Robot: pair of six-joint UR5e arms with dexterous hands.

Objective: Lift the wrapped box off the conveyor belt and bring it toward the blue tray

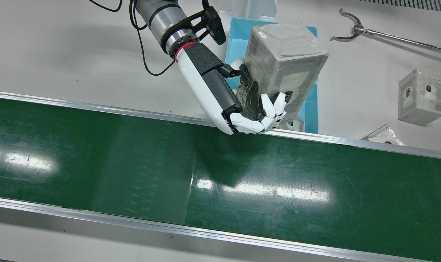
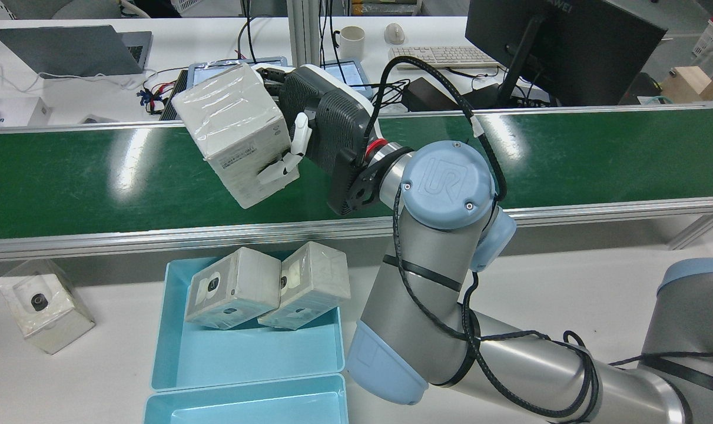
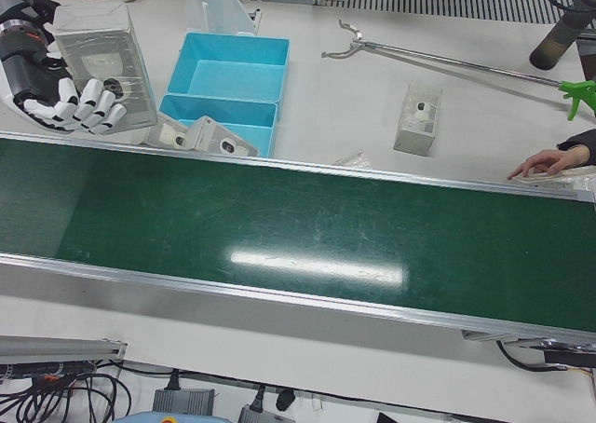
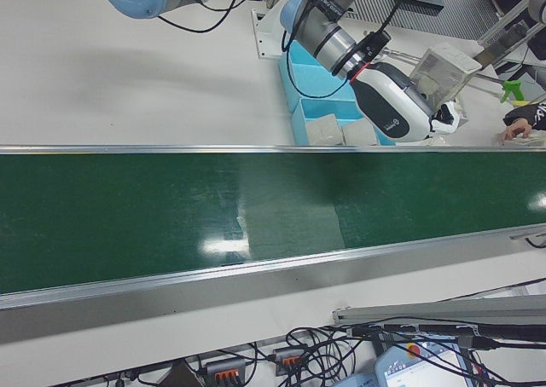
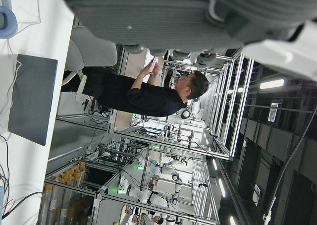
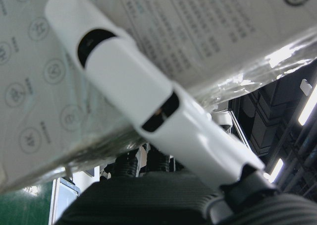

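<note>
While the right hand (image 2: 309,135) grips the wrapped box (image 2: 235,132), the blue tray (image 2: 173,353) holds two boxes (image 2: 268,285).

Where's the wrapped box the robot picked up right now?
The wrapped box is held in the right hand, lifted above the conveyor belt, left of centre in the rear view, beyond the blue tray.

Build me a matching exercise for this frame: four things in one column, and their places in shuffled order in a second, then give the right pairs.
Things:
1. right hand
2. wrapped box
3. two boxes
4. lone box

Places:
A. on the white table beside the blue tray
B. held in the air above the conveyor belt
C. lying in the blue tray's nearer compartment
D. shut around the wrapped box

Pairs: 1-D, 2-B, 3-C, 4-A
</note>
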